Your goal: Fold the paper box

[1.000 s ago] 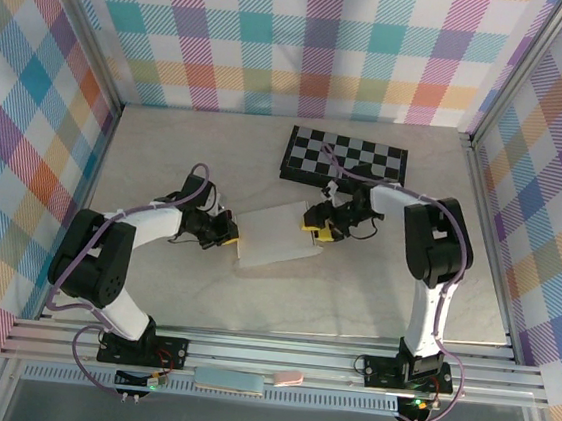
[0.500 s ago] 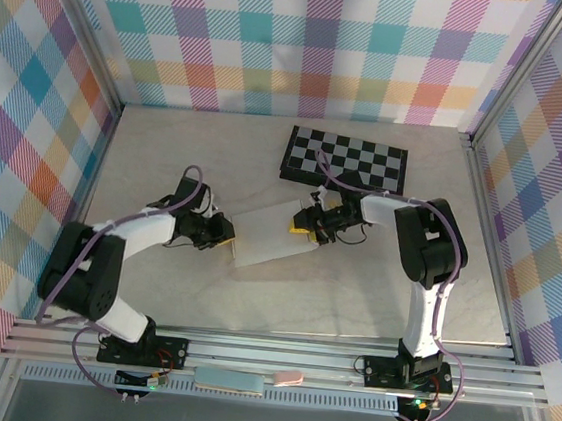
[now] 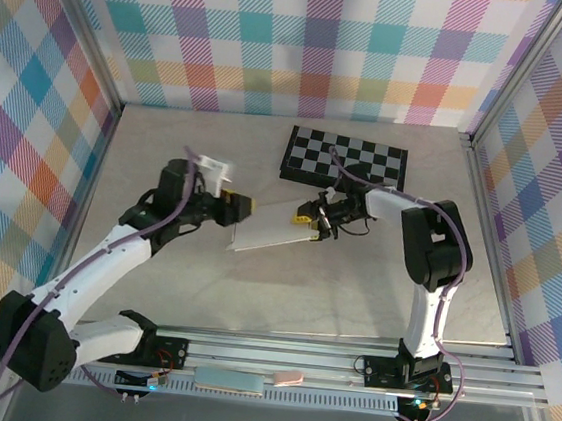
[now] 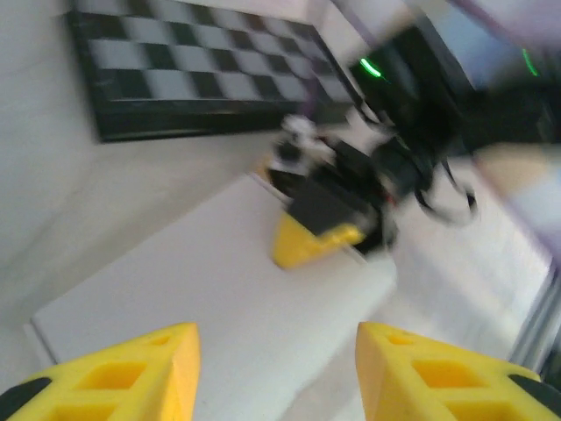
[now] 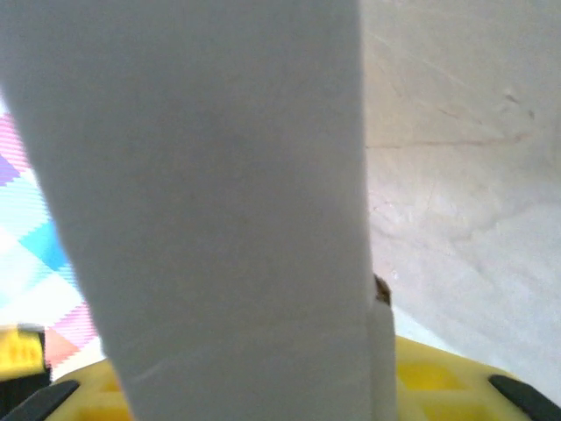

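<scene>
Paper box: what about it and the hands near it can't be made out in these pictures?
- Paper box flaps and slots: too small in the top view, smeared by motion blur in the left wrist view.
- Whether the right hand is clamped on the box: in the right wrist view the box itself covers the gap between the fingers, and the left wrist view is blurred.
- Box's near edge: cut off at the bottom of the left wrist view, behind the left hand.

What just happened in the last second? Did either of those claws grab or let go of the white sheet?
The left gripper opened and let go of the paper box, shifting toward the back as its arm stretched out. The right gripper closed on the box's right edge, and the sheet now looks tipped up. The chessboard stayed put.
</scene>
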